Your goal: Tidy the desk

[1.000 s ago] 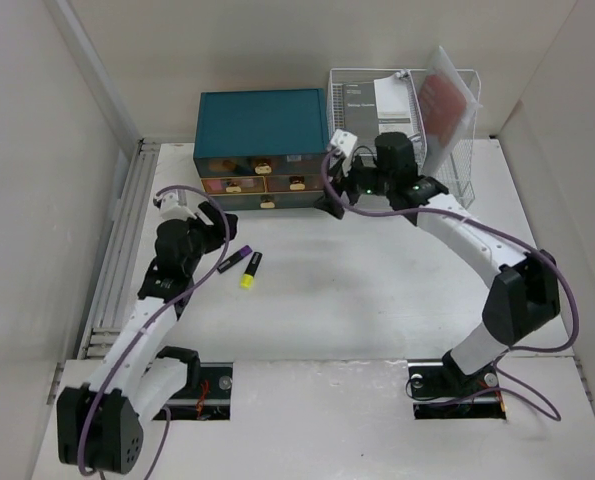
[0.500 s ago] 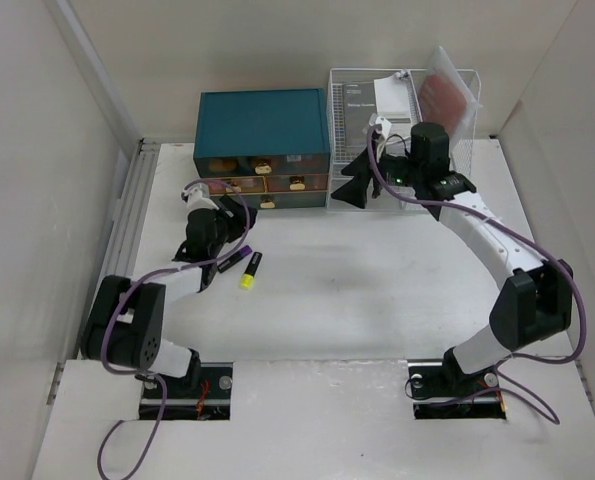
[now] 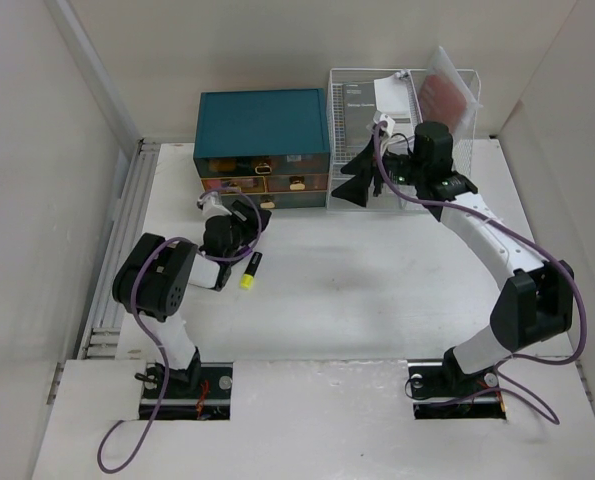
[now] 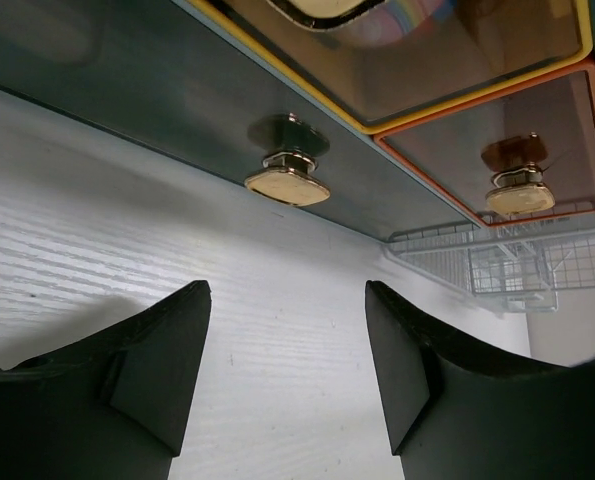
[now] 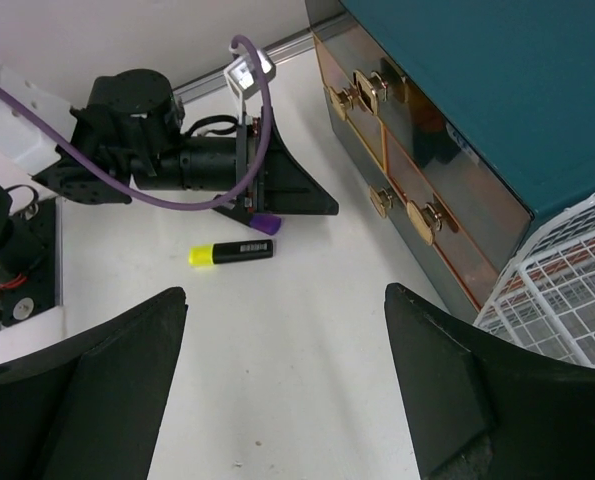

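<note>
**Left gripper squares up to the bottom drawer knob**

The left gripper (image 4: 285,300) is spread open with nothing between its fingers. It sits low over the desk (image 3: 377,290) and points at the brass knob (image 4: 287,181) on the bottom drawer of the teal drawer chest (image 3: 262,125). The knob is near but not touched, roughly centred in the gap.

The step in hand looks like opening that drawer. To do it well, go in level, close on the knob's narrow neck rather than its flared cap, then draw straight back so the chest does not slew (it may be light enough to slide).

The right gripper (image 5: 285,295), also wide open and empty, hangs over the desk by the chest's right end, next to the wire rack (image 3: 402,110). A yellow highlighter (image 5: 231,252) lies just beside the left gripper, and a purple highlighter (image 5: 265,223) is mostly hidden under it.

The desk is a flat white top, faintly grained, with pale walls around it. Two slots are cut in its front edge, where the arms' bases sit.
</note>
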Controlling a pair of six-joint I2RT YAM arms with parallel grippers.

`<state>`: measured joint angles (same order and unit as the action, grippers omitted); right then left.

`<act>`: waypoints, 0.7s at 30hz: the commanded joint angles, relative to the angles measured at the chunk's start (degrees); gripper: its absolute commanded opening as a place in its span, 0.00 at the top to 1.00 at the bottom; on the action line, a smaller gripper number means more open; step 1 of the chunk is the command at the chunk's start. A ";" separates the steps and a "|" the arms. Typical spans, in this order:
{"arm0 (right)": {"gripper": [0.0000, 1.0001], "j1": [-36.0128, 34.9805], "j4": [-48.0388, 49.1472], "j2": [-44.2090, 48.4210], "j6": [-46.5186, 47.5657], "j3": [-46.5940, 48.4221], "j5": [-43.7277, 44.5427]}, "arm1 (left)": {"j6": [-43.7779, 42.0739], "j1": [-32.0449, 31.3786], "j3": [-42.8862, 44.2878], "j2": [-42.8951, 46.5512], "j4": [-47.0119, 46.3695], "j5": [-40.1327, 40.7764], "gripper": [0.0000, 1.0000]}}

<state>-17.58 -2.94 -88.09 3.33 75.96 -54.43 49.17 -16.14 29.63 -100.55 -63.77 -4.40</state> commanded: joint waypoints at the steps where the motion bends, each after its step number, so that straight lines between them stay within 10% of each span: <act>1: 0.15 0.36 3.64 1.61 -0.78 -0.55 -2.52 | 2.25 -0.65 1.93 -0.43 -9.26 2.29 0.41; 21: 0.15 0.88 4.70 0.03 -1.93 -1.08 -5.33 | 12.00 -1.79 2.10 -9.66 -20.08 11.17 0.41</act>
<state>-16.93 -1.93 -88.09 1.67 75.31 -57.43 59.64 -17.63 29.78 -109.89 -73.93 5.56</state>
